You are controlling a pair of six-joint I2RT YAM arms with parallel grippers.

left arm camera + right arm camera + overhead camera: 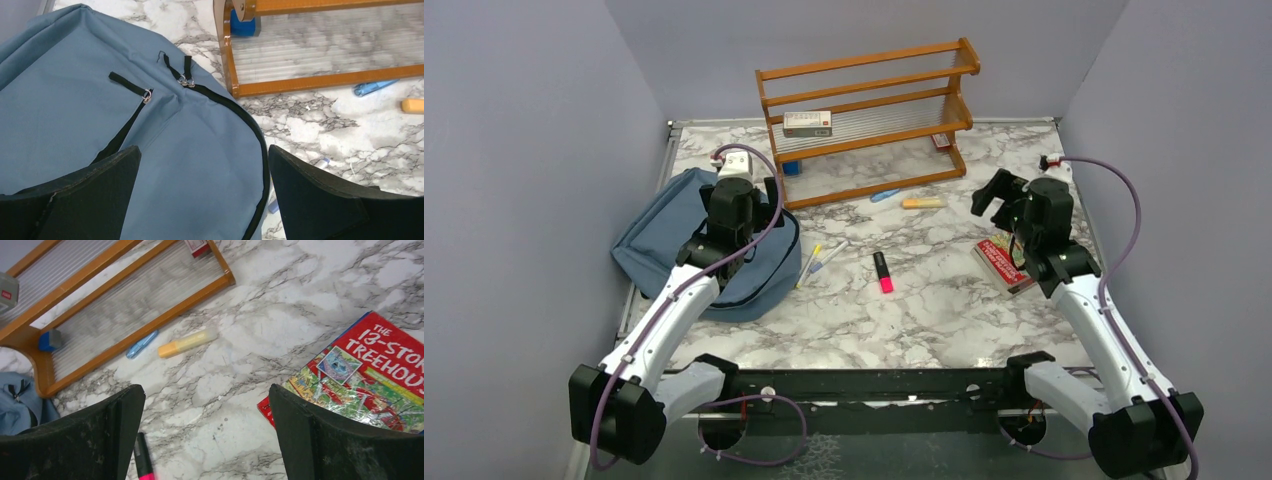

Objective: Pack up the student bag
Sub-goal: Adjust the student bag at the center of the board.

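Cloth of dusty blue with black trim, the student bag (659,232) lies flat on the left side of the marble table (924,320), its rounded top just beside the near foot of the wooden rack (869,100). The left gripper (205,157) hangs over it with jaws spread wide and nothing between them. The right gripper (207,392) is equally released, above bare marble near the book (1002,262). The main zipper looks closed, its two pulls (185,80) meeting at the top, and a third pull (146,95) sits on a front seam. The likely trouble is that nothing can go in until the bag is opened. The pulls are small and lie flat on limp fabric, so the jaws may pinch cloth instead, or drag the whole bag rather than run the zipper. A dragged bag could sweep away the two thin pens (822,258) lying just beside its rim or bump the rack. By count there are one bag, one book and one rack, which carries one white box (807,123). One small blue block (792,167) lies on its lower shelf and one small red-and-white item (941,141) by its far foot. There are two highlighters, pink (883,272) and orange (923,202), and one blue pen (886,195).
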